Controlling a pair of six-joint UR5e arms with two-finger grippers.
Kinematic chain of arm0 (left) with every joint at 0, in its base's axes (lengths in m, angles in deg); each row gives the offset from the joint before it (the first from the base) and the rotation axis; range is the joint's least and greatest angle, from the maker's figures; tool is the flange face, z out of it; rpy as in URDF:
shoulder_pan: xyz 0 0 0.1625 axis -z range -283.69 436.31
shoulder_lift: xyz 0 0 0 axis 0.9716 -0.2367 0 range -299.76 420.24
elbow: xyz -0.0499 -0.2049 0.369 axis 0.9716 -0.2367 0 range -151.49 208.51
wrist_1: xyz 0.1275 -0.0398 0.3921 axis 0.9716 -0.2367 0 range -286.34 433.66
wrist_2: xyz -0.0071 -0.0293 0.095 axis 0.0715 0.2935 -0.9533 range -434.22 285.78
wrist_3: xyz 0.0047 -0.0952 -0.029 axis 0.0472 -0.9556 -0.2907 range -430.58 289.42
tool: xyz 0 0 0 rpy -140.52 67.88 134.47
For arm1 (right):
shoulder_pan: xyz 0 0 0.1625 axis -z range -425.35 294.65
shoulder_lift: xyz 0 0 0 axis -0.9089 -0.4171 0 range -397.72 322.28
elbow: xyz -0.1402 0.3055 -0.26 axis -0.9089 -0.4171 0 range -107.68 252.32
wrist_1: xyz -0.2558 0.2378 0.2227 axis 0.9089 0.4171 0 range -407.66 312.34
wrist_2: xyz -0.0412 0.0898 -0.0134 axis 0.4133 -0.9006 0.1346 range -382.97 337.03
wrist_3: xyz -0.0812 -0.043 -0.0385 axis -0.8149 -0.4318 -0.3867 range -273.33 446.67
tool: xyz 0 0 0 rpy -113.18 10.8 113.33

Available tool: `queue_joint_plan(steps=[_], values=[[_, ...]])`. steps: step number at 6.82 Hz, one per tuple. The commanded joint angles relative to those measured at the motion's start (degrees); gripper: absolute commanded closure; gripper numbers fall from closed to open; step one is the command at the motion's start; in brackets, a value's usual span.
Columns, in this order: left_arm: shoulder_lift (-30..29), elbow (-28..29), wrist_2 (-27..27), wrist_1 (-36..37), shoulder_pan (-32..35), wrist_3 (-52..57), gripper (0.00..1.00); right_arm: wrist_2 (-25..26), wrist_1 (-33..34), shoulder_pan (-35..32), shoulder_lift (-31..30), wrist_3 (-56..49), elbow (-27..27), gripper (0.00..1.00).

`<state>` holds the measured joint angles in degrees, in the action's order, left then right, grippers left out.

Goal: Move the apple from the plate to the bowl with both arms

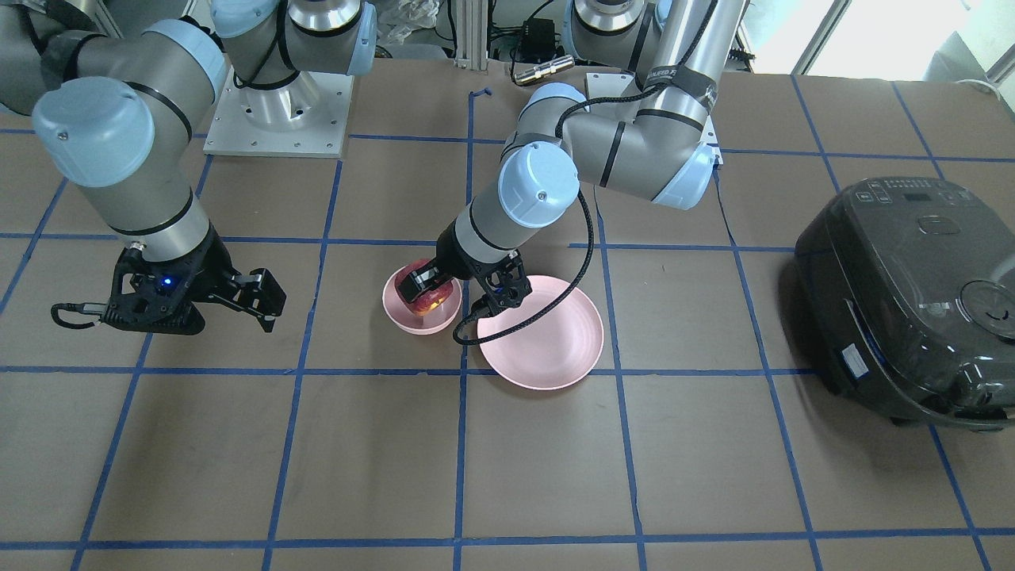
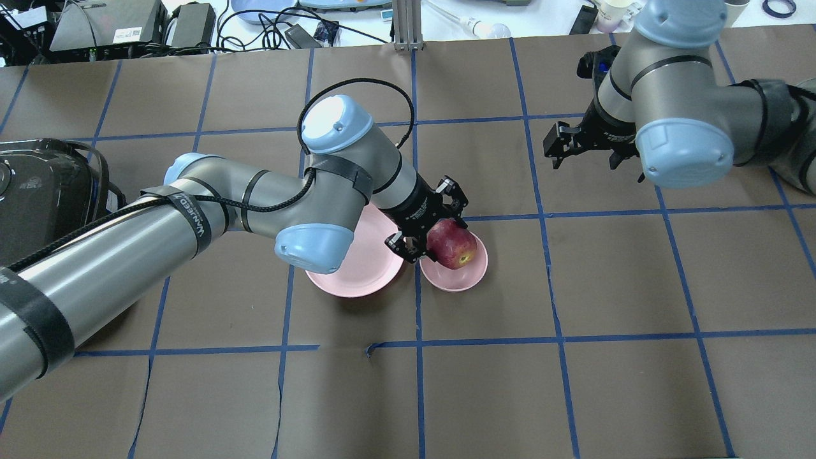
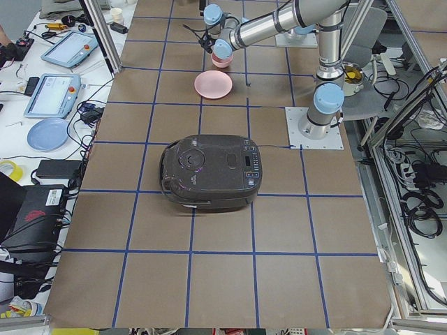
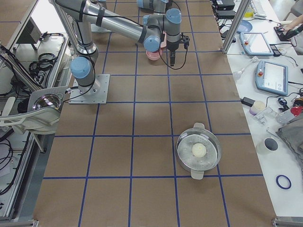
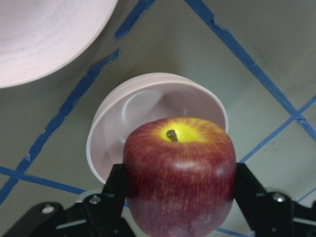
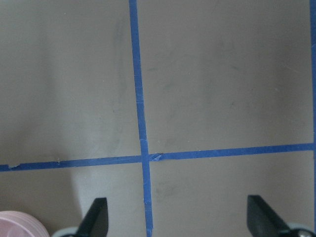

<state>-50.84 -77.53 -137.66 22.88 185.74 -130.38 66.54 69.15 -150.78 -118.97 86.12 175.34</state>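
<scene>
My left gripper (image 2: 440, 239) is shut on the dark red apple (image 2: 451, 243) and holds it over the small pink bowl (image 2: 456, 282). In the left wrist view the apple (image 5: 180, 173) sits between both fingers, with its yellow stem patch facing the camera. The wide pink plate (image 2: 357, 274) lies bare beside the bowl, on my left. In the front view the apple (image 1: 428, 300) hangs inside the bowl's rim (image 1: 420, 321), next to the plate (image 1: 547, 341). My right gripper (image 2: 583, 150) is open and empty above the table, well to the bowl's right and farther forward; its fingers (image 6: 98, 217) show spread.
A black rice cooker (image 1: 912, 293) stands at my far left. A steel pot with a glass lid (image 4: 199, 151) stands at my far right. Blue tape lines grid the brown table. A pink rim (image 6: 19, 224) shows in the right wrist view's corner.
</scene>
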Motion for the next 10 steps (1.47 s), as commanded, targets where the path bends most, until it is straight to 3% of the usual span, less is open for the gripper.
queue_joint_plan(steps=[1,2,3,5,6,8,10], values=[[-2.03,-0.13,-0.01,1.38,0.34,0.21,0.57,0.49,-1.50,0.09,-3.10,2.03,-0.36,0.00],[-2.38,0.05,-0.27,2.08,0.17,0.30,0.07,0.23,-2.28,0.26,-3.65,2.05,-0.36,0.00],[-2.30,0.05,-0.19,3.04,0.35,0.22,0.00,0.23,-7.16,0.09,-4.61,2.05,-0.53,0.00],[0.50,2.92,-0.53,3.23,0.00,0.21,0.00,0.75,-9.05,0.18,-6.79,2.05,-1.06,0.00],[2.17,7.30,-4.80,1.40,-0.09,0.39,0.00,0.67,-12.37,-0.08,-9.25,2.05,-1.58,0.00],[7.69,13.73,-8.78,-12.68,-0.44,6.24,0.00,0.23,-19.93,-0.61,-11.12,2.05,-5.17,0.00],[13.40,15.95,-10.37,-24.58,-0.97,8.38,0.00,-1.52,-22.66,-1.58,-12.25,2.05,-6.51,0.00]])
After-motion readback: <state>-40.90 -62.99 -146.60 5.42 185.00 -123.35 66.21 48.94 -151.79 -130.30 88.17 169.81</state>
